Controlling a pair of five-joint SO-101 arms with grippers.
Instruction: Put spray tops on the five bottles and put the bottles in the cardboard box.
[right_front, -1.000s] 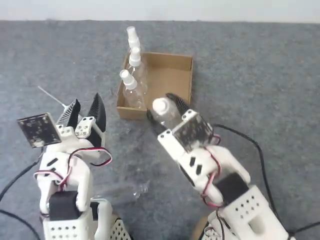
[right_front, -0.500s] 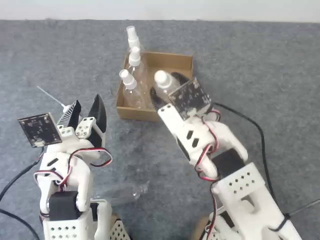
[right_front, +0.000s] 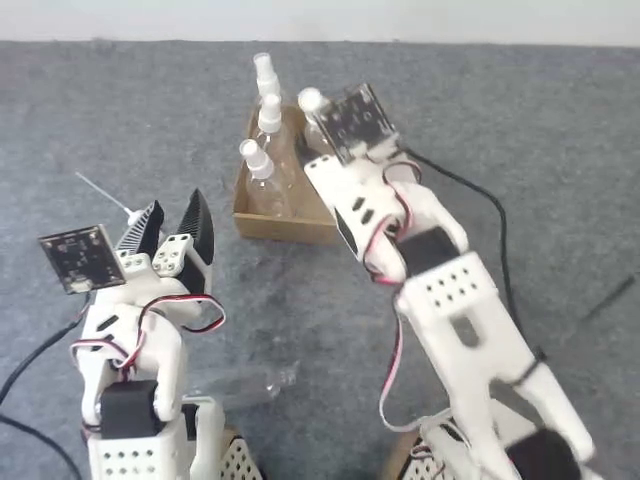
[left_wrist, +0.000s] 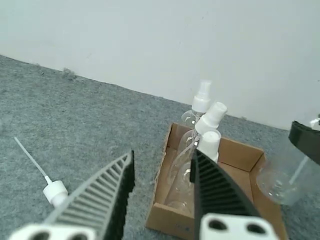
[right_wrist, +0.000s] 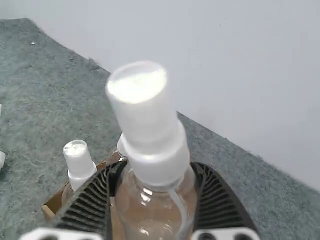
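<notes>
Currently a capped bottle (right_wrist: 150, 202) is clamped in the right jaws over the cardboard box (right_front: 270, 225); lowering and release seem called for, while the left jaws are spread, empty.

the box (right_front: 285, 226) is brown cardboard, open-topped, on the grey surface (right_front: 520, 130). three clear bottles (right_front: 264, 188) with white spray tops (right_front: 268, 112) line up along its left wall; whether the farthest is inside, i cannot tell. a fourth bottle (right_wrist: 150, 210), capped, is upright over the box in the right tool (right_wrist: 157, 172). a topless bottle (right_front: 240, 385) lies on its side well in front of the box. a loose spray top (left_wrist: 55, 190) lies left of it.
</notes>
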